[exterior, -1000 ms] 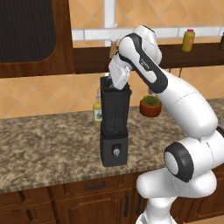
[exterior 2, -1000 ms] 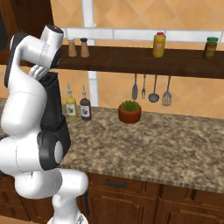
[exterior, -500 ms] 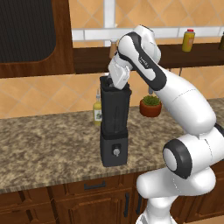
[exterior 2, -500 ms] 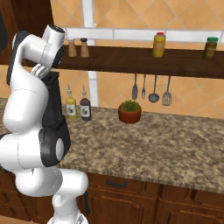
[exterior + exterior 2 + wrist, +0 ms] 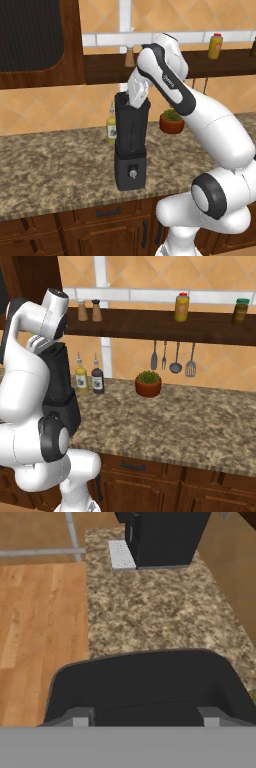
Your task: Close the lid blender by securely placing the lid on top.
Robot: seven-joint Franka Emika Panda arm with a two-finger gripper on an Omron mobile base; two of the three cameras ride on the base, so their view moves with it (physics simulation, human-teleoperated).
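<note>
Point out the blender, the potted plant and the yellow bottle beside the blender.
blender [image 5: 131,172]: left base view, on its boxy base by the knob.
potted plant [image 5: 148,384]: right base view, on its pot.
yellow bottle [image 5: 111,129]: left base view, on its label.

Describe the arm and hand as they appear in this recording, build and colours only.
The arm is glossy white with rounded, tubular links and dark grey to black bands at its joints; one dark band carries small pale lettering. No loose cables show. The hand is a white block. In the hand view its fingertips appear as small grey squared tabs.
</note>
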